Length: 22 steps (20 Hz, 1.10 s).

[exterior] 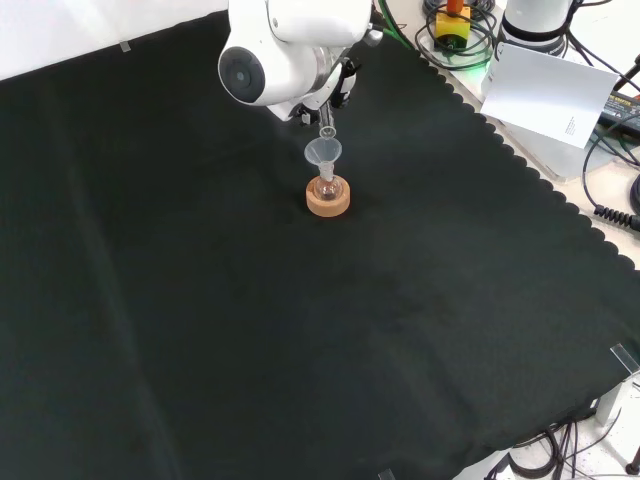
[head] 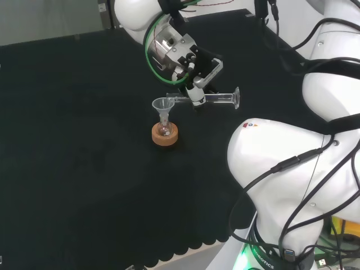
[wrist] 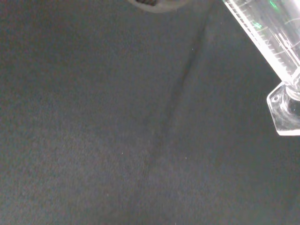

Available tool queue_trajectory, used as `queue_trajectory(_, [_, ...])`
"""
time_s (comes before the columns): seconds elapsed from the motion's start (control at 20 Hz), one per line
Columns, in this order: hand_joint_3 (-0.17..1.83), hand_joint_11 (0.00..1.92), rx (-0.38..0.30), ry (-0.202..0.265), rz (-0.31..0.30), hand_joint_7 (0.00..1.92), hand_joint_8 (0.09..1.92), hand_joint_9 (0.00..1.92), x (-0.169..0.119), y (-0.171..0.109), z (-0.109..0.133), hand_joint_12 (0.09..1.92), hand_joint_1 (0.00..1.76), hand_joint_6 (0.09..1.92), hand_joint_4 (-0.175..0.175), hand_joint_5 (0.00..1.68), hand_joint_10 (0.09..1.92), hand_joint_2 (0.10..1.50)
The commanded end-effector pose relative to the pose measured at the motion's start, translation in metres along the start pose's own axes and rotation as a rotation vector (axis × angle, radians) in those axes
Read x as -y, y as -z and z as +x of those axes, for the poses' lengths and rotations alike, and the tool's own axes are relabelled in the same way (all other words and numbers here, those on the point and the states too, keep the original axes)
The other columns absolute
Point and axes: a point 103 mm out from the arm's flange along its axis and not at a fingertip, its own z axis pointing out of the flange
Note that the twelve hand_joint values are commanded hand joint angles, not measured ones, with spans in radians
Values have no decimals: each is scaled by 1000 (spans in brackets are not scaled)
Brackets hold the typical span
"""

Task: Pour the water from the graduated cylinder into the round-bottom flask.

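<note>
The black and white robot hand (head: 194,76) holds the clear glass graduated cylinder (head: 216,98) above the table covered with black cloth (head: 84,169). In the head view its fingers (head: 197,95) are curled around the tube of the cylinder and grip it near the middle. The cylinder lies almost horizontal in the air: its flat foot points to the right in the head view and its mouth points to the left, just above the rim of the small clear funnel (head: 162,105). The funnel sits in the neck of the small clear round-bottom flask (head: 164,129), and the flask stands upright in the round brown cork ring stand (head: 165,135) on the cloth.

In the front view the funnel (exterior: 323,152), the flask (exterior: 327,188) and the cork ring (exterior: 328,198) stand just below the big white arm link (exterior: 285,50), and the mouth of the cylinder (exterior: 326,130) comes down to the funnel from above.

In the wrist view the marked tube of the cylinder (wrist: 262,33) and its foot are close, with the cloth (wrist: 117,131) behind them. I cannot tell whether water is inside the cylinder or the flask.
</note>
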Motion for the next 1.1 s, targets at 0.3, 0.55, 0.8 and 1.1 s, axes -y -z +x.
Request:
queue_trajectory(0.3, [-8, 1219, 19, -53, 65, 1088, 794, 1407, 5, 4, 0, 730, 1241, 964, 25, 1057, 87, 1082])
queue_trajectory(0.55, [-8, 1219, 35, -71, 80, 1087, 796, 1407, 8, 5, -1, 730, 1240, 964, 25, 1057, 87, 1083])
queue_trajectory(0.8, [-8, 1219, 51, -85, 89, 1085, 798, 1407, 12, 9, 2, 730, 1240, 965, 25, 1057, 87, 1083])
queue_trajectory(1.1, [-8, 1219, 73, -98, 100, 1083, 800, 1407, 13, 14, 7, 729, 1240, 966, 24, 1057, 87, 1083])
